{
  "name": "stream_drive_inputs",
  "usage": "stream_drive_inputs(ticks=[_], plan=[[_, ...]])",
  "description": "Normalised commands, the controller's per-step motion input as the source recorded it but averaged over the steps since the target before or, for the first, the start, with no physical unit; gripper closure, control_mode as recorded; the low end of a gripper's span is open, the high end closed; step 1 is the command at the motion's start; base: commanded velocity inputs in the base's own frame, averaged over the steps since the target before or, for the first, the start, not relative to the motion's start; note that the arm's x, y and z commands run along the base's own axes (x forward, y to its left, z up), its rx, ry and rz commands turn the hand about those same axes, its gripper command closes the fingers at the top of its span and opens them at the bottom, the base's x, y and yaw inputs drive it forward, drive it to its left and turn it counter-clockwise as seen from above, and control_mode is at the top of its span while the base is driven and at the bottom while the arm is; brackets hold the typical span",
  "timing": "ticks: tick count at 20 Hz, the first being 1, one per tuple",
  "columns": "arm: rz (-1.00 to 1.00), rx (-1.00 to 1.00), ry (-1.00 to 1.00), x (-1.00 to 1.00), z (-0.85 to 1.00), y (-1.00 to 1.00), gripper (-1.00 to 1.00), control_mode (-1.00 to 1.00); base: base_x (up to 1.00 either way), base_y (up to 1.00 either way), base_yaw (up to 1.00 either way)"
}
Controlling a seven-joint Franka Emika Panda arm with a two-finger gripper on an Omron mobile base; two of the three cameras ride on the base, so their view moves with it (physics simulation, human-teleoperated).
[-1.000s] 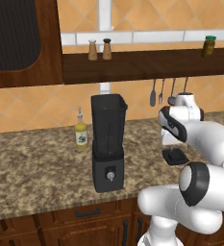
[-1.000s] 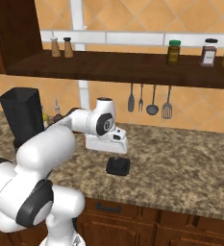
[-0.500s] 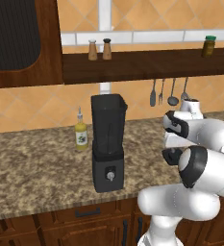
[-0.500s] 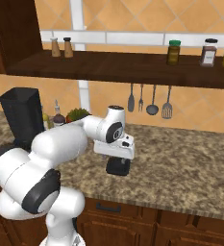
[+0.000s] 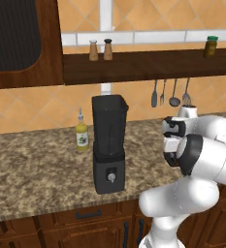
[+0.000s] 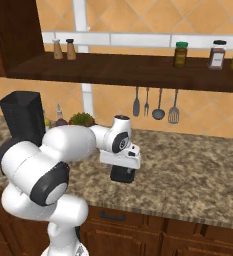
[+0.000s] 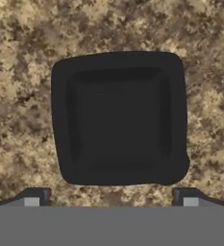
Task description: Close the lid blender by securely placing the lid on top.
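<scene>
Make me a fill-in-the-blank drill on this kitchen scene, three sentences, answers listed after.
1. The lid lies flat on the granite ______, apart from the blender.
2. The gripper is poised above the lid with its jaws ______.
3. The small bottle standing beside the blender is ______ in colour.

Missing words: counter; open; yellow

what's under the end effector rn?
The lid, flat on the granite counter, sits below the open end effector. Whatever counter lies beneath the lid is covered.
</scene>
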Motion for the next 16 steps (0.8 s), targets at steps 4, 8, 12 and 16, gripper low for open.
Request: stream_drive_inputs(ticks=[4, 8, 12, 16], plan=[[0.00, 0.00, 0.00, 0.09, -0.39, -0.07, -1.00, -1.00, 0.00, 0.00, 0.00], [0.00, 0.00, 0.00, 0.09, -0.33, -0.06, -1.00, -1.00, 0.00, 0.00, 0.00], [0.00, 0.00, -0.04, 0.21, -0.22, -0.05, -1.00, -1.00, 0.00, 0.00, 0.00], [0.01, 0.00, -0.05, 0.35, -0.07, -0.01, -1.00, -1.00, 0.00, 0.00, 0.00]])
